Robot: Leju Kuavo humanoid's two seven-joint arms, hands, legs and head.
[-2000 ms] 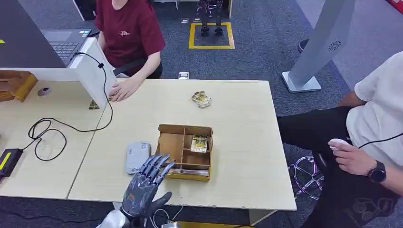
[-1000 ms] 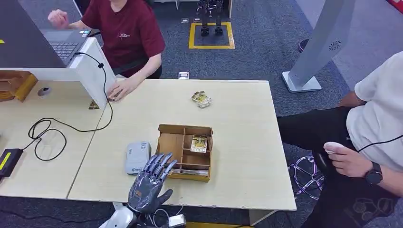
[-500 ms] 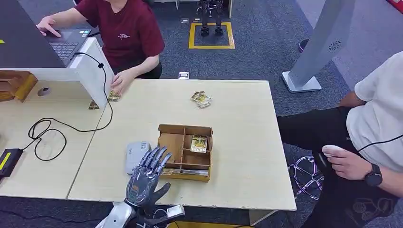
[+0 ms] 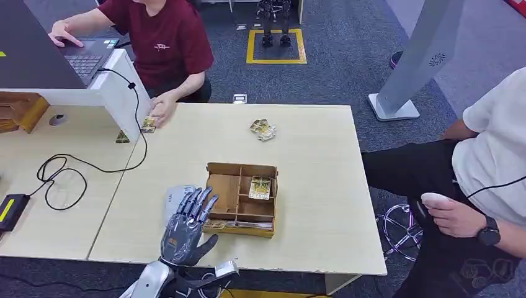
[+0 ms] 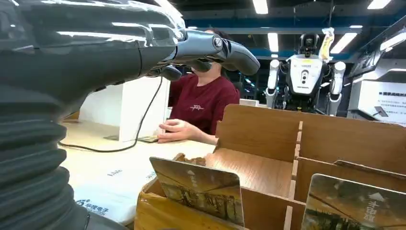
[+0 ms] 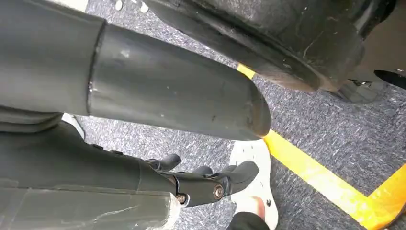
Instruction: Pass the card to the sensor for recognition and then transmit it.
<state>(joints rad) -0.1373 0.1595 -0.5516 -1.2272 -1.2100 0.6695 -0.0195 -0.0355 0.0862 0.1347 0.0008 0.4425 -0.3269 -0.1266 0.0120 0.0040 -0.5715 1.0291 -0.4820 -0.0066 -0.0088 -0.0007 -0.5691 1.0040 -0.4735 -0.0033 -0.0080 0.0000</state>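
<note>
The left hand (image 4: 184, 228) hovers empty with fingers spread, at about seven o'clock from the wooden box (image 4: 242, 198), its fingertips near the card (image 5: 198, 189) standing in the box's near slot. The grey sensor (image 4: 173, 200) lies just under those fingers. Risk: spread fingers could knock the card flat or shove the light box (nothing anchors it). The right hand (image 6: 210, 184) hangs toward the floor, fingers open and extended, holding nothing.
</note>
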